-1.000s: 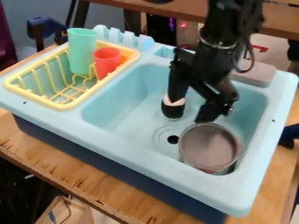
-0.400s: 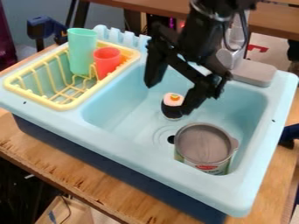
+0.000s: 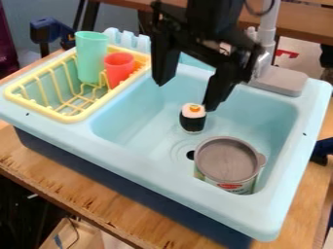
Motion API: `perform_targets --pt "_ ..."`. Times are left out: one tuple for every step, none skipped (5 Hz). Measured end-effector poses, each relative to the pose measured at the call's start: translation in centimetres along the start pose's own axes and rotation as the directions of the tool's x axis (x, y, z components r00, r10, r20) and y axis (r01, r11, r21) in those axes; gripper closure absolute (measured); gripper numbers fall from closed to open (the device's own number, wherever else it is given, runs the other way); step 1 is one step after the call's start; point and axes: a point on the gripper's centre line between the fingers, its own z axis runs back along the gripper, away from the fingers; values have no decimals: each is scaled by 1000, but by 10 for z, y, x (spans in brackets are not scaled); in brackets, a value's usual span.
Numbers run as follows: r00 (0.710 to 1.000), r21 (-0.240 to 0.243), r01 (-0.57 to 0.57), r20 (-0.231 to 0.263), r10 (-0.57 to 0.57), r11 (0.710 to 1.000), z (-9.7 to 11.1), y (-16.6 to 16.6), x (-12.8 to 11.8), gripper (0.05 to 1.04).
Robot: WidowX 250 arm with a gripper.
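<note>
Above the back part of the sink hangs the black gripper [image 3: 185, 95], its two fingers spread wide with nothing between them. Just below one fingertip, a small sushi roll [image 3: 193, 118], black around the side with a white and orange top, stands in the basin. A can [image 3: 229, 159] with a grey top and a printed label sits upright in the front right part of the basin, beside the drain. The light blue sink [image 3: 133, 148] holds both.
A yellow dish rack [image 3: 77, 116] sits on the sink's left side, with a green cup [image 3: 92, 57] and a red cup [image 3: 119, 68] in it. The grey faucet [image 3: 280, 79] rises at the back right rim.
The gripper has risen up and back from near the can and sushi roll, and its fingers are still spread wide. The can stands slightly shifted to the left; the sushi roll stays in place.
</note>
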Motion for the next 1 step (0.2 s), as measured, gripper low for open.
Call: perform_targets --pt "996 -124 83 28 -80 989 7 -16 -6 83"
